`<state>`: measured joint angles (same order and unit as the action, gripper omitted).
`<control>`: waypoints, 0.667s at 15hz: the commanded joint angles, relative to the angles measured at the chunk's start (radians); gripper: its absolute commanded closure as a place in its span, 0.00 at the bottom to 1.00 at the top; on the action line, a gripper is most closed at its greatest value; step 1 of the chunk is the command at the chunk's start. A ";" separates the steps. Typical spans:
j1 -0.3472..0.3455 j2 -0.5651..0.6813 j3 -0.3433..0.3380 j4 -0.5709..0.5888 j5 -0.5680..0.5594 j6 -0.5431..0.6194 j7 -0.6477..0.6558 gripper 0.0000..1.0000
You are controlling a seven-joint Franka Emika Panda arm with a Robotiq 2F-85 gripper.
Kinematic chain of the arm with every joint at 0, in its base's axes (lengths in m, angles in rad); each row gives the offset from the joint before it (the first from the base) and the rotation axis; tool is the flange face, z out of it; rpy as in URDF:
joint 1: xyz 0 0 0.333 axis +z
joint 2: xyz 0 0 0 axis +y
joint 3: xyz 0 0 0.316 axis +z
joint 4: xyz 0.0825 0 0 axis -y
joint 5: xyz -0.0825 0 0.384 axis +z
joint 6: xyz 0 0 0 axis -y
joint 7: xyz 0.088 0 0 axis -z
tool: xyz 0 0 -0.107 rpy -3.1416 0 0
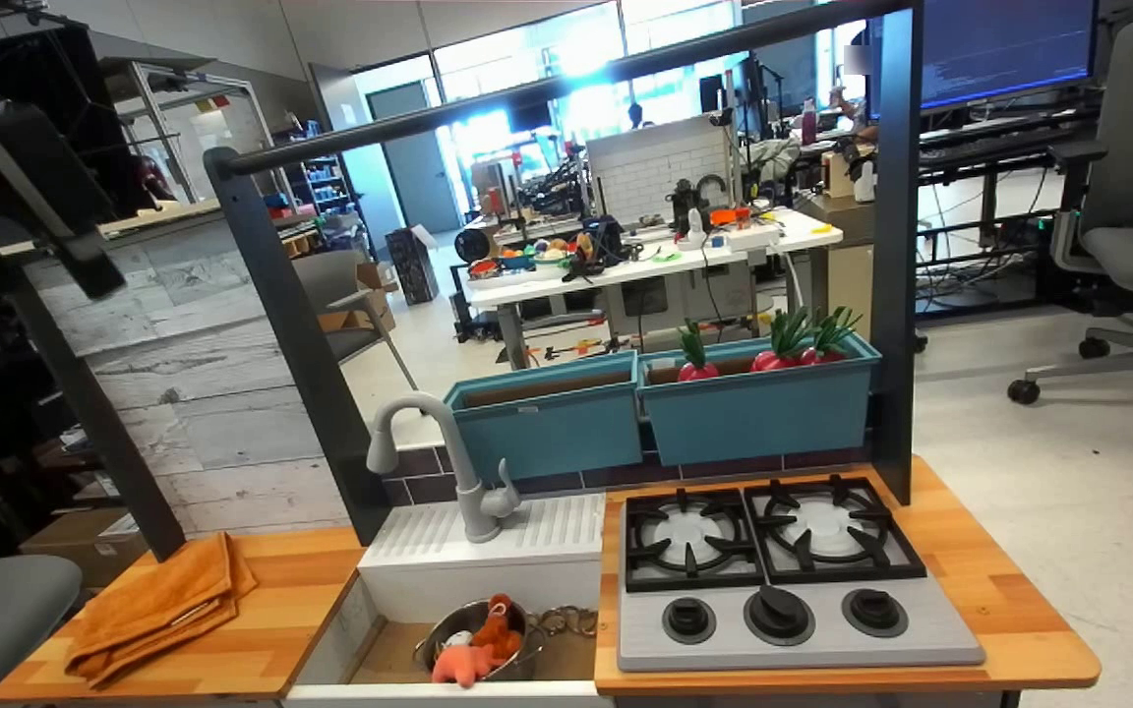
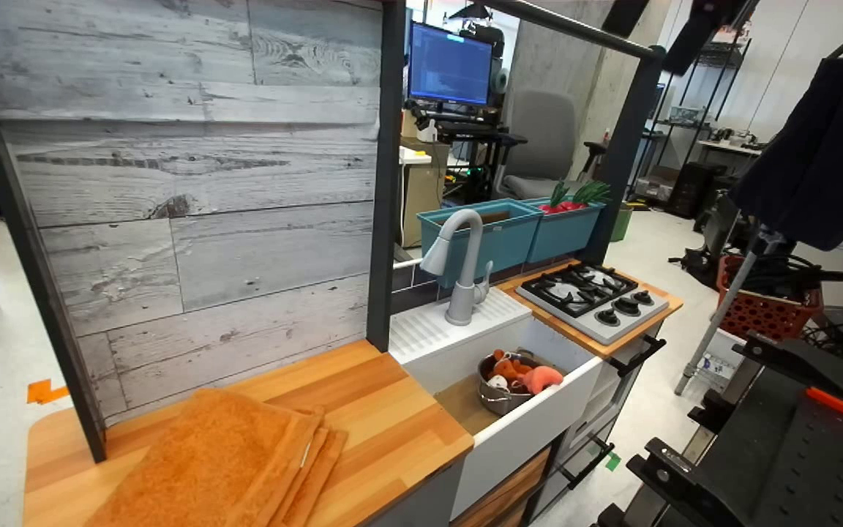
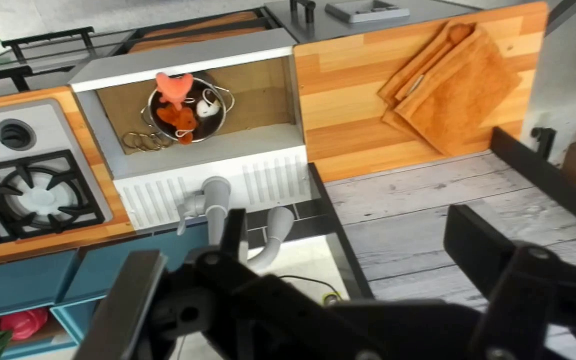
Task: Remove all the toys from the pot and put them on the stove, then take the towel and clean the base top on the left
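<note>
1. Black two-finger gripper (image 3: pixel 348 220): jaws spread wide, nothing between them; raised, well apart from everything below.
2. Round, shiny silver metal pot (image 2: pixel 500 402) stands in the white rectangular sink (image 2: pixel 520 448). In the wrist view it lies up and to the left of the jaws. Judgement: next move calls for sideways travel, then a descent.
3. Coral-pink forked toy (image 3: pixel 174 89): matte, soft-looking, lolling over the pot's rim on the side away from the grey curved faucet (image 3: pixel 216 197). Long axis runs roughly across the jaws' closing line; probably the easiest first pick.
4. Orange-brown plush-looking toy (image 3: pixel 184 119) and white rounded toy (image 3: pixel 207 108) sit deeper in the pot. A thin pale loop (image 3: pixel 184 133) shows by each; possible snag.
</note>
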<state>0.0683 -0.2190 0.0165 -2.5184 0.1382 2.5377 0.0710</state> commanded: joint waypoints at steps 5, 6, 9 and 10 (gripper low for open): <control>-0.060 0.272 0.010 0.055 -0.195 0.142 0.214 0.00; -0.059 0.283 0.010 0.066 -0.195 0.142 0.215 0.00; -0.054 0.323 0.002 0.086 -0.226 0.186 0.265 0.00; -0.048 0.373 -0.006 0.115 -0.258 0.193 0.313 0.00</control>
<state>0.0001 0.0703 0.0353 -2.4454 -0.0603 2.6861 0.2993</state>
